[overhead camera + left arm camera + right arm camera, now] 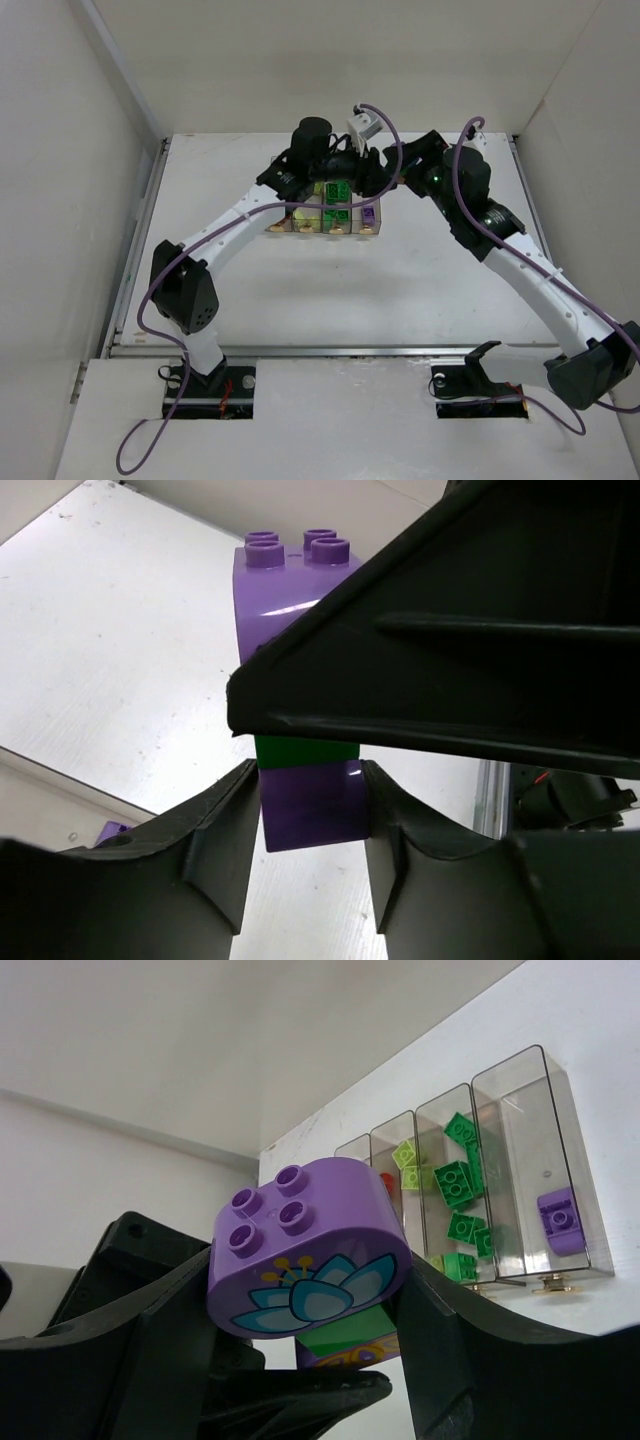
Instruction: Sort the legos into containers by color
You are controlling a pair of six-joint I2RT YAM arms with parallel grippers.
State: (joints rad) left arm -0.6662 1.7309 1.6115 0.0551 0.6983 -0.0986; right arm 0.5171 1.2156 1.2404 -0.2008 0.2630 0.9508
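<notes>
Both arms meet over the far end of the bins (520,1090), toward the table's (400,290) far edge. The right gripper (305,1305) is clamped on the clump (310,1250), which is up in the air, well off the table. It has a rounded purple top with a flower print, a green layer under it, and more purple below. Over on the left wrist view, the left gripper (310,815) has its fingers (215,850) closing in on both sides of the clump's bottom purple piece, about to grip that end. That's almost two grips on one clump! Down in the bins, the right-end one holds a single purple brick (558,1222). The next holds green bricks (455,1182), then come lime bricks (408,1155). A sliver of red (388,1182) shows in the last.
</notes>
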